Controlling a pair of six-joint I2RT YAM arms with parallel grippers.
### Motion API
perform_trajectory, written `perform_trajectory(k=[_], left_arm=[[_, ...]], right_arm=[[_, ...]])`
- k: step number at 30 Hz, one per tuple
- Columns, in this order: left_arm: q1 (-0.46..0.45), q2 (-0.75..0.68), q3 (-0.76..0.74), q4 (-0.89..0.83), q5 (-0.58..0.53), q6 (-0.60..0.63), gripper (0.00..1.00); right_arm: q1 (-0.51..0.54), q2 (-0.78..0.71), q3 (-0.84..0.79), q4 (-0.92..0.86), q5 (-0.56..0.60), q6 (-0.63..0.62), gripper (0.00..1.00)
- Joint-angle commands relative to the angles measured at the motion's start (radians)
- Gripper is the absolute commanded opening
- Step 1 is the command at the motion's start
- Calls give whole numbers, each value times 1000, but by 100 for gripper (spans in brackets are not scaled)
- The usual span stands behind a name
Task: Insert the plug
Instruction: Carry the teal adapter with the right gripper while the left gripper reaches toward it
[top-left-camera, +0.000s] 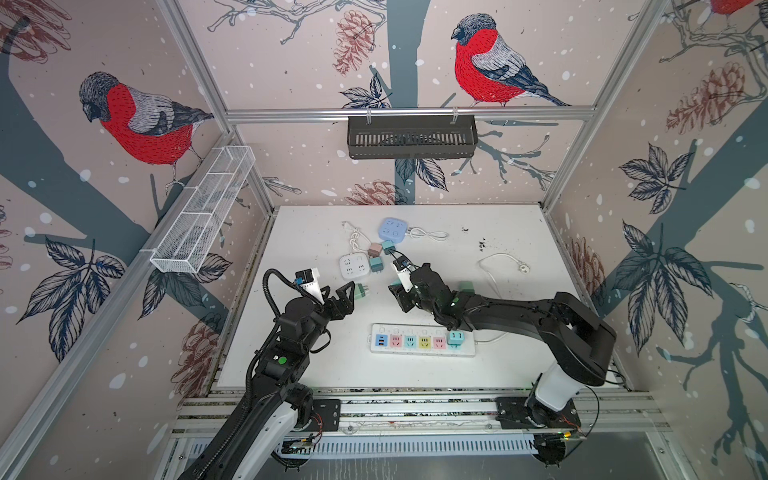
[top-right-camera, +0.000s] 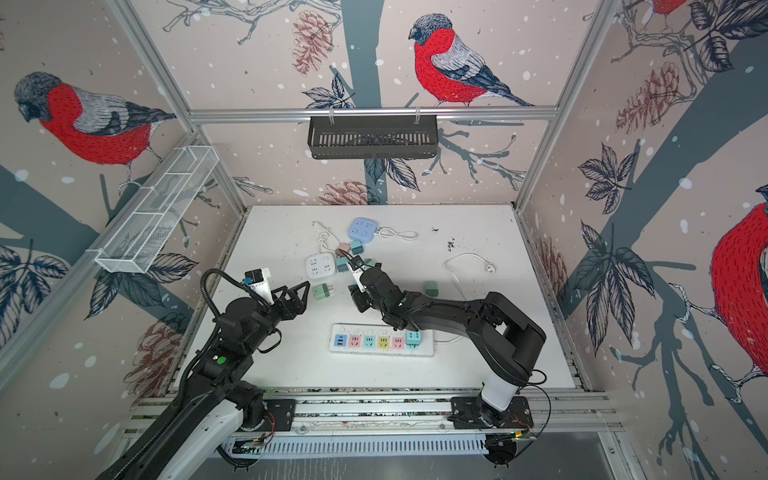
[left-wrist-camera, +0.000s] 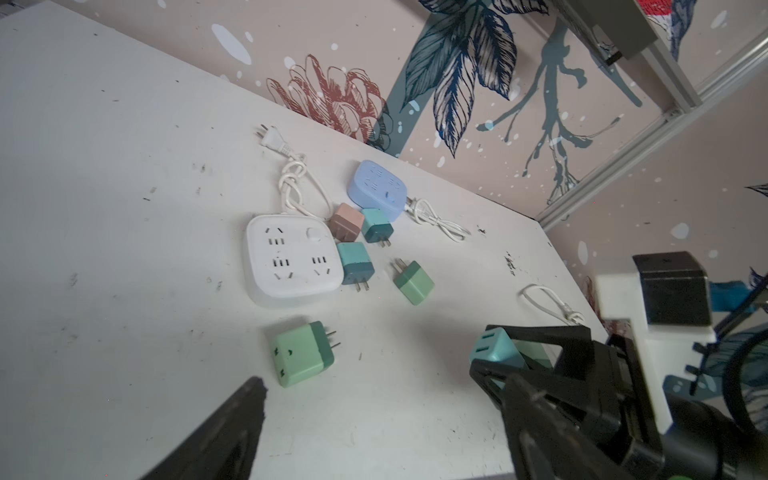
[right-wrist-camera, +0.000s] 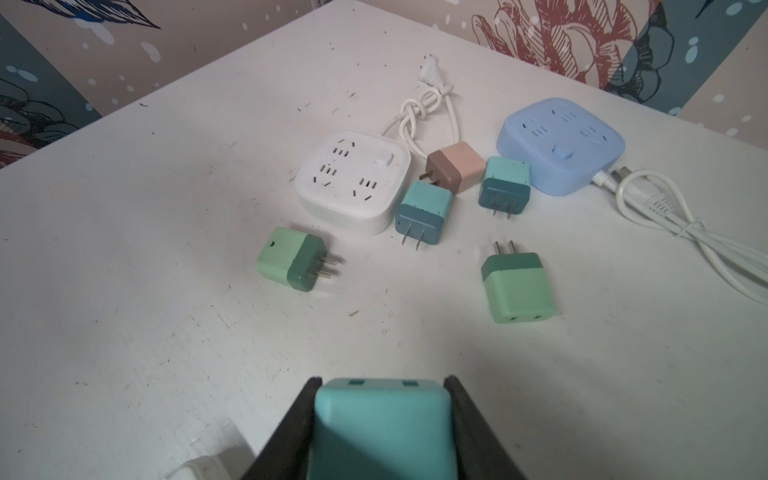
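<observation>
My right gripper (right-wrist-camera: 382, 395) is shut on a teal plug (right-wrist-camera: 382, 428), held above the table's middle. It shows in both top views (top-left-camera: 400, 293), and the left wrist view shows the plug (left-wrist-camera: 494, 345) in its fingers. The white power strip (top-left-camera: 419, 352) (top-right-camera: 374, 352) lies near the front, with coloured sockets and a teal plug (top-left-camera: 456, 338) seated at its right end. My left gripper (top-left-camera: 350, 297) (left-wrist-camera: 382, 428) is open and holds nothing. It stands just left of a light green plug (top-left-camera: 361, 292) (left-wrist-camera: 301, 353) that lies on its side.
A white square socket block (top-left-camera: 354, 266) and a blue one (top-left-camera: 392, 228) lie further back, with pink and teal plugs (right-wrist-camera: 457, 166) between them. Another green plug (top-left-camera: 466, 286) lies right of my right gripper. A loose white cable (top-left-camera: 498, 266) lies at the right.
</observation>
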Motion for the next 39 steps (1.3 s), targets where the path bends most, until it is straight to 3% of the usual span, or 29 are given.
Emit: perform_trajectory(k=[1, 12, 19, 25, 39], left_arm=[[1, -9, 25, 9, 118, 17, 88], [-2, -24, 55, 64, 362, -19, 82], [-45, 15, 51, 131, 427, -35, 81], [-142, 84, 81, 146, 400, -10, 80], [-252, 191, 135, 158, 405, 41, 76]], right_arm=[[6, -42, -36, 104, -45, -66, 25], [60, -145, -139, 286, -78, -265, 7], [83, -236, -257, 396, -92, -417, 3], [83, -356, -368, 442, -86, -526, 2], [63, -481, -490, 509, -145, -615, 1]])
